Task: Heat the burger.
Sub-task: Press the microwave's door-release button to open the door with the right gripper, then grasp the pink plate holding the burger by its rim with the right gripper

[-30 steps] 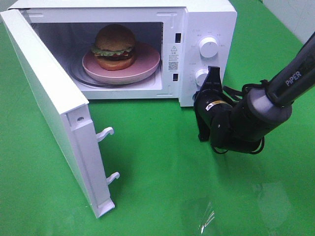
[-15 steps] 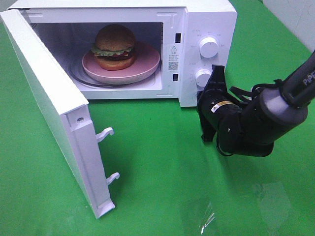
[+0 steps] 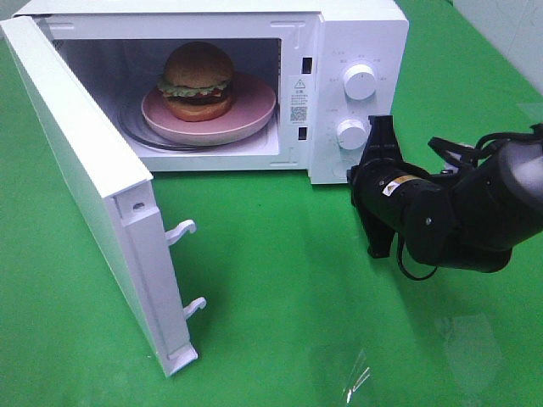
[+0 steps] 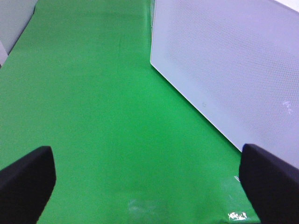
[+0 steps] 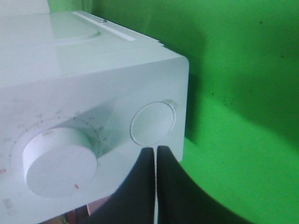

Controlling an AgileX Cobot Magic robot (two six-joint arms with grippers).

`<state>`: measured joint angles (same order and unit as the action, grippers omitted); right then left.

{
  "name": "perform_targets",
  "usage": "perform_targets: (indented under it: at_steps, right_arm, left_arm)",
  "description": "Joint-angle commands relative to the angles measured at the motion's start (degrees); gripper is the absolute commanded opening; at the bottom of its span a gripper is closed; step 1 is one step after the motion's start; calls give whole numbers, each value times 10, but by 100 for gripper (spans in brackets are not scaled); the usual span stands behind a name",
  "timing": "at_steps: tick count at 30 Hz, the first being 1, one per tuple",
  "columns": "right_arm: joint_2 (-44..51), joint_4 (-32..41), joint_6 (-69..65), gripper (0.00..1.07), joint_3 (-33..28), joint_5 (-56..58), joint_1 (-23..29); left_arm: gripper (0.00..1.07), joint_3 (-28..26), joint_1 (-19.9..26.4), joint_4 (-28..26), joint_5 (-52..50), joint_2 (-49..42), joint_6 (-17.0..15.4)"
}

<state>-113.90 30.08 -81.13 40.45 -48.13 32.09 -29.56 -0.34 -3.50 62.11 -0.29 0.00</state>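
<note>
The right gripper (image 3: 383, 127) has its fingers pressed together and holds nothing. Its tips point at the microwave (image 3: 365, 34), just beside the lower knob (image 3: 351, 134), and its arm lies low over the green table (image 3: 280, 280). The left gripper (image 4: 149, 186) is wide apart and empty. The burger (image 3: 198, 80) stands upright, dome up, on the pink plate (image 3: 259, 110) inside the microwave, and the door (image 3: 85, 186) hangs open.

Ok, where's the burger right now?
In the exterior high view, the burger sits on the pink plate inside the microwave, left of the knobs, with the door standing open on the view's left.
</note>
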Motion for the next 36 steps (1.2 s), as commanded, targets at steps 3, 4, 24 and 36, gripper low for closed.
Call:
perform_targets:
  at_steps: [3, 4, 24, 36]
  right_arm:
    - [57, -6, 137, 2, -1, 84, 1]
    - [57, -6, 137, 2, -1, 84, 1]
    - [164, 11, 489, 4, 25, 339, -1]
    - [166, -119, 608, 5, 115, 525, -1]
  left_arm:
    - [101, -1, 1, -1, -7, -3, 0]
    - [101, -1, 1, -1, -7, -3, 0]
    - [101, -1, 1, -1, -7, -3, 0]
    - [101, -1, 1, -1, -7, -3, 0]
